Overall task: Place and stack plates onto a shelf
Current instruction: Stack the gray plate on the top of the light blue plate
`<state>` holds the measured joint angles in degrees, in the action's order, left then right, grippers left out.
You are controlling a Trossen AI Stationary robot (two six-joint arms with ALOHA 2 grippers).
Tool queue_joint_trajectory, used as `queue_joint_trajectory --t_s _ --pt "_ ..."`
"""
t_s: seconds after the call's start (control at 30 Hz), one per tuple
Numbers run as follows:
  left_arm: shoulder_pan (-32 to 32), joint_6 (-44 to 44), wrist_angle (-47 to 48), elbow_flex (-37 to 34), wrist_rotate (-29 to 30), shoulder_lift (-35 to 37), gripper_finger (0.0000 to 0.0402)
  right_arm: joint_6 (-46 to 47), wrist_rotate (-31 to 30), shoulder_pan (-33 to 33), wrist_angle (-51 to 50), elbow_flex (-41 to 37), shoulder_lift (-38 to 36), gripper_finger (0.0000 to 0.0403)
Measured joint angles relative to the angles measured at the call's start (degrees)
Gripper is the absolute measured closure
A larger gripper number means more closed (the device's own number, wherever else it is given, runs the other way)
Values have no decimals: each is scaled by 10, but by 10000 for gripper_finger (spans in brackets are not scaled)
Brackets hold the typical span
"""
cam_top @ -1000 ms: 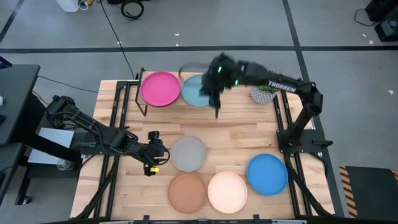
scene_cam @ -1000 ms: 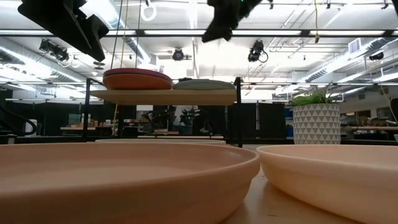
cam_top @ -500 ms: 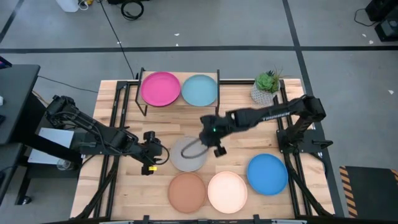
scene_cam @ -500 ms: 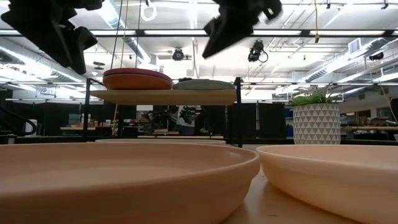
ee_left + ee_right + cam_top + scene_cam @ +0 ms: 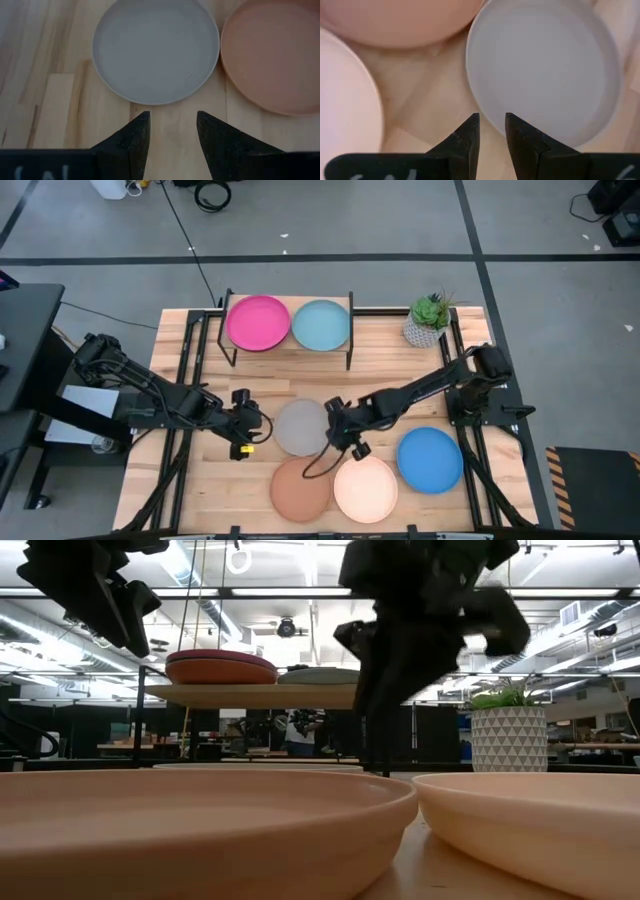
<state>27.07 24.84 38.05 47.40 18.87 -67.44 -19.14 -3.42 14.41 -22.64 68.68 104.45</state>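
The grey plate (image 5: 303, 427) lies flat on the table. My right gripper (image 5: 332, 436) is low at its right edge. In the right wrist view this gripper (image 5: 492, 124) is open by a narrow gap, one finger on either side of the grey plate's rim (image 5: 487, 117). My left gripper (image 5: 248, 430) is open and hovers by the plate's left side, short of the grey plate (image 5: 156, 50). The shelf (image 5: 290, 345) carries a magenta plate (image 5: 258, 323) lying on an orange plate (image 5: 220, 673), and a pale blue plate (image 5: 321, 325). My right gripper comes slanting down from the table's right, its fingers astride the grey plate's rim (image 5: 487, 117). I cannot tell whether they touch it. The plate lies flat on the table.
Terracotta plate (image 5: 300, 488), cream plate (image 5: 365, 488) and bright blue plate (image 5: 430, 460) lie along the near edge, close to the right gripper. A potted plant (image 5: 428, 322) stands at the far right, beside the shelf. Bare wood lies between the shelf and the grey plate.
My right gripper has left the pale blue plate on the shelf and swung toward the near edge. It passed over the grey plate and came down to that plate's right rim. The plates have stayed where they were.
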Motion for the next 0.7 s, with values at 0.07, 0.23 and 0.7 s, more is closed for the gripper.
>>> queue_joint_trajectory --t_s 0.07,0.23,0.7 --pt "0 0 0 0 0 0 233 -15 -21 7 3 7 17 302" --pt "0 0 -4 0 -1 0 233 -58 -25 13 15 18 44 302" --pt "1 1 -10 0 -7 0 233 -165 -28 5 35 18 100 303"
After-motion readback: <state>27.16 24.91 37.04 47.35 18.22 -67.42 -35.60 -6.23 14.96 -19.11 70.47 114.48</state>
